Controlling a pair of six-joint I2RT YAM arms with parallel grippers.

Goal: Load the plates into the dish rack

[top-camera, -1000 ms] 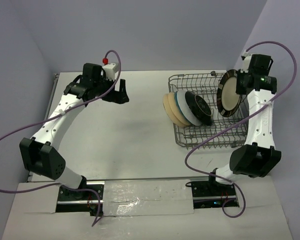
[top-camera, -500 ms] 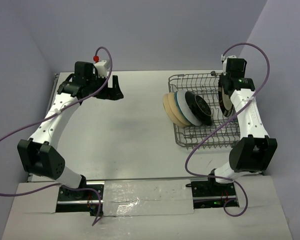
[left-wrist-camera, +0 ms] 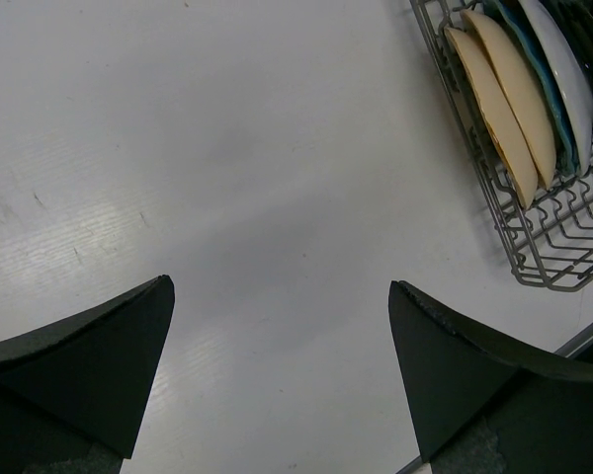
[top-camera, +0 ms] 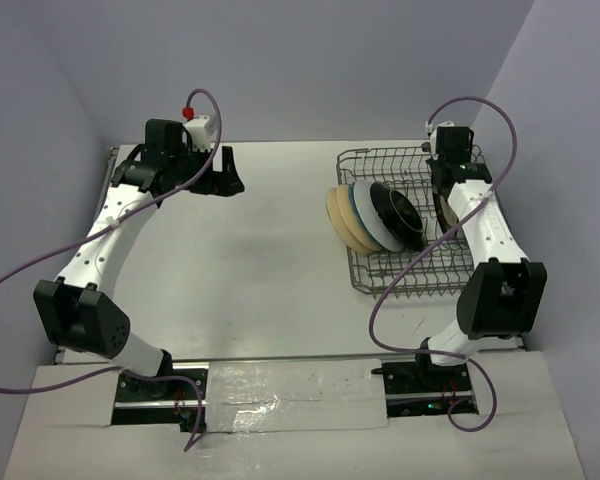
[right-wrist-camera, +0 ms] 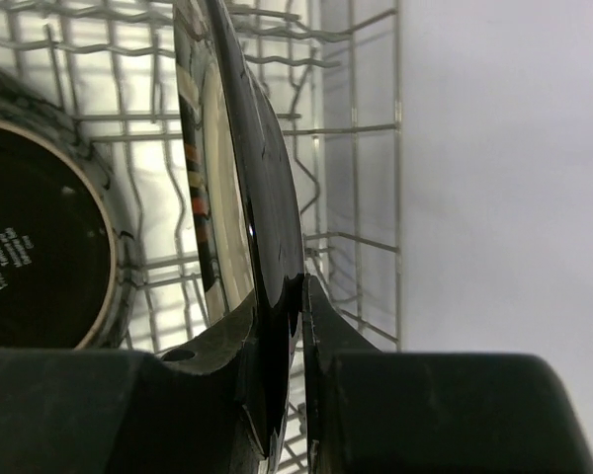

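Right gripper (right-wrist-camera: 282, 296): closed tight on the rim of a dark striped plate (right-wrist-camera: 242, 168), which I hold edge-on and close to upright. The rack (top-camera: 380, 153) lies directly below. A second ago this plate hung face-out over the rack's right side. I have since swung it inward and turned it, so it now stands over the right-hand part of the basket, in line with the wires and just beside the row already loaded. I judge this to mean the carry is done and only the lowering and release remain. My own fingers hide the plate's lower edge, so I cannot tell whether it already sits between tines. Contents of the rack: a leaning row in the left half, with two beige plates (left-wrist-camera: 499, 109) outermost, then a teal-edged one and a pale one. A dark plate (right-wrist-camera: 40, 237) comes last, its stamped underside turned toward the plate I hold. The slots to the right of that row are unfilled. Left gripper (left-wrist-camera: 281, 286): jaws spread wide and holding nothing, above bare table (left-wrist-camera: 227, 148) at the far left, well apart from the rack. It has drawn back slightly, leaving the loading to my right arm.
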